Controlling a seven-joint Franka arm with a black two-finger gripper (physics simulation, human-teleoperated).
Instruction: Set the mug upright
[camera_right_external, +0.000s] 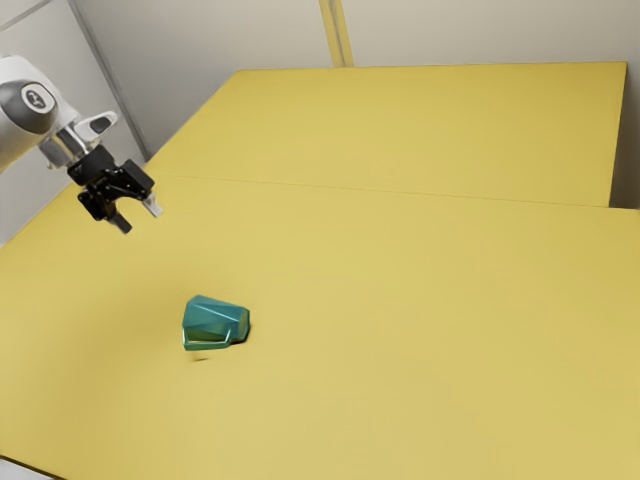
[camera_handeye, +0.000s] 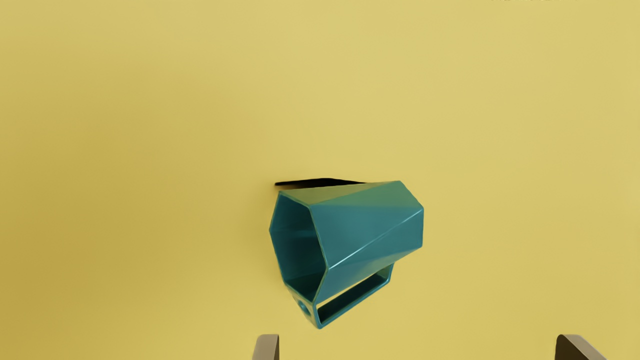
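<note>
Mug (camera_right_external: 211, 319) on its side on table (camera_right_external: 400, 320)

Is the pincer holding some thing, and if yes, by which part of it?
Nothing is held: the pincer hangs open, and the teal mug lies untouched on its side.

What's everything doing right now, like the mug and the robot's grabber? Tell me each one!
Mug: lying on its side on the table, not upright.
Gripper: open, up above the table, its two fingers apart and holding nothing.
</note>
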